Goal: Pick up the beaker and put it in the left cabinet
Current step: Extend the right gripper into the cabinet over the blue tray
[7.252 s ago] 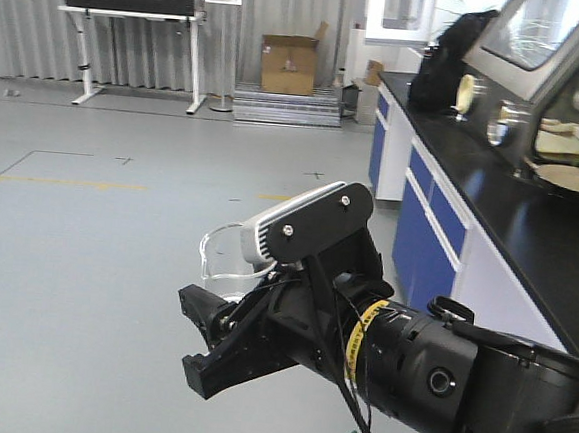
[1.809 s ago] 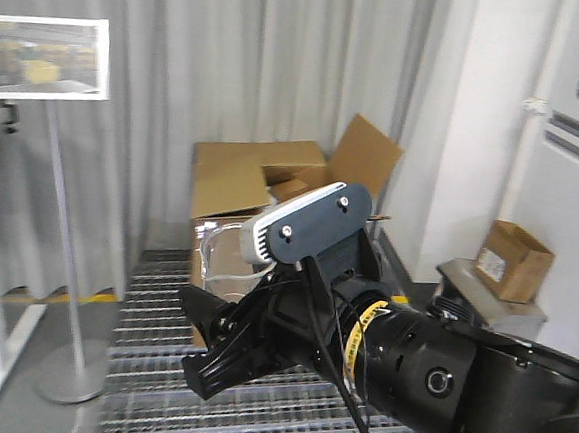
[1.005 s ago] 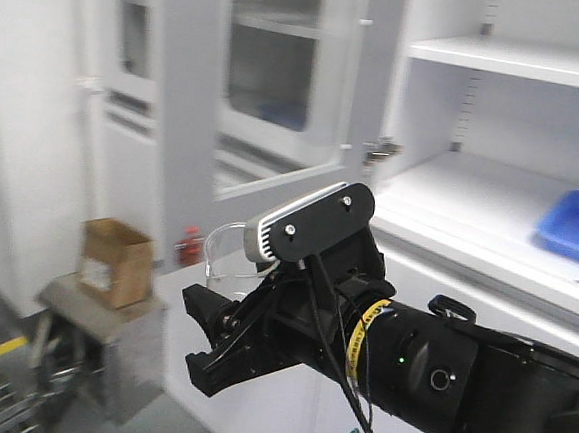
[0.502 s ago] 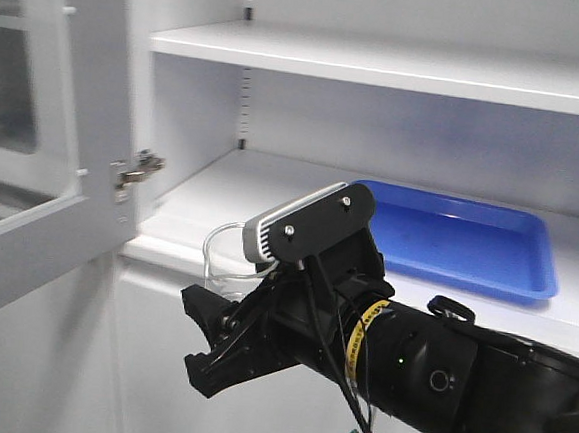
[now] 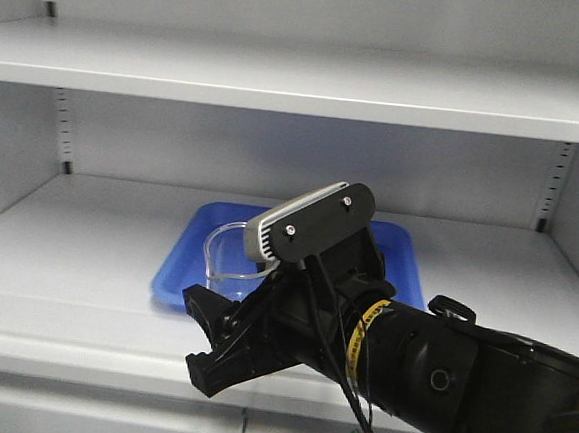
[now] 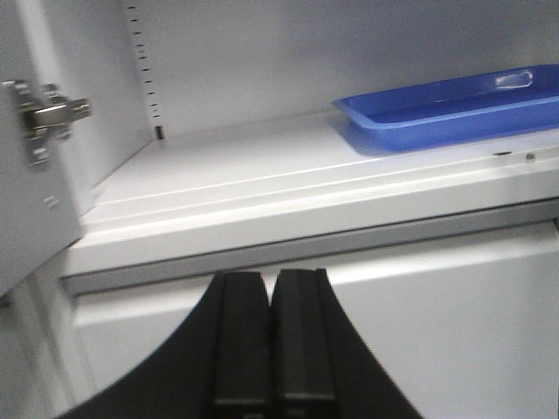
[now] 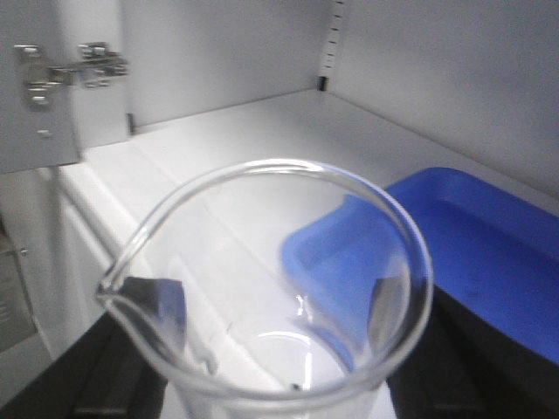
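Points right arm [image 5: 427,378] level at the left cabinet [image 5: 281,75], right gripper [image 7: 272,305] clamped on the beaker [image 5: 224,257]; holds left gripper [image 6: 271,301] pressed together, empty, low before that cabinet.

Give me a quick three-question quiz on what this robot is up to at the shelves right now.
1. Fill in: the tray on the left cabinet shelf is ___ in colour.
2. True or false: the left gripper is shut, with nothing in it.
3. The glass beaker is: A) standing on the shelf; B) held by the right gripper in front of the shelf; C) lying in the tray.

Key: 1 blue; 2 true; 3 B.
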Robot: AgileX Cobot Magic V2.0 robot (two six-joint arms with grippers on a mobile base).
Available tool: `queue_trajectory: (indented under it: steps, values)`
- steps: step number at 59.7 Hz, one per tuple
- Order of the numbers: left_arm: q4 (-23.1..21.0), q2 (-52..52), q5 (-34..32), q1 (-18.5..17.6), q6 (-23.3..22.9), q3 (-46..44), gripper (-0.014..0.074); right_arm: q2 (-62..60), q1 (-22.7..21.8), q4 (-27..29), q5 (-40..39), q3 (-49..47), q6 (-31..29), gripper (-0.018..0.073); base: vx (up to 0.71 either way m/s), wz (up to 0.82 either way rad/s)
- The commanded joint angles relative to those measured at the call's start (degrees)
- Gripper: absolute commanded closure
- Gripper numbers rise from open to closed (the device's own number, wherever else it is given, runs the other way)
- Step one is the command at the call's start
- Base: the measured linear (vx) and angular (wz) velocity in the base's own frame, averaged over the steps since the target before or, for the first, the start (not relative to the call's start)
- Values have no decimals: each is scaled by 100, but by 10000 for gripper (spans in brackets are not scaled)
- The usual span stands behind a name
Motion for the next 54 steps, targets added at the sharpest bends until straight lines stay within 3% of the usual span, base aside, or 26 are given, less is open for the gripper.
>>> queue_trajectory:
  steps: [1, 54]
  values:
    - [-18, -106, -428, -3, -15, 90, 595, -217, -22, -4, -274, -217, 9, 561, 22, -35]
    - [-18, -106, -428, -3, -15, 90, 595, -217, -22, -41, -481, -217, -9, 561, 9, -10]
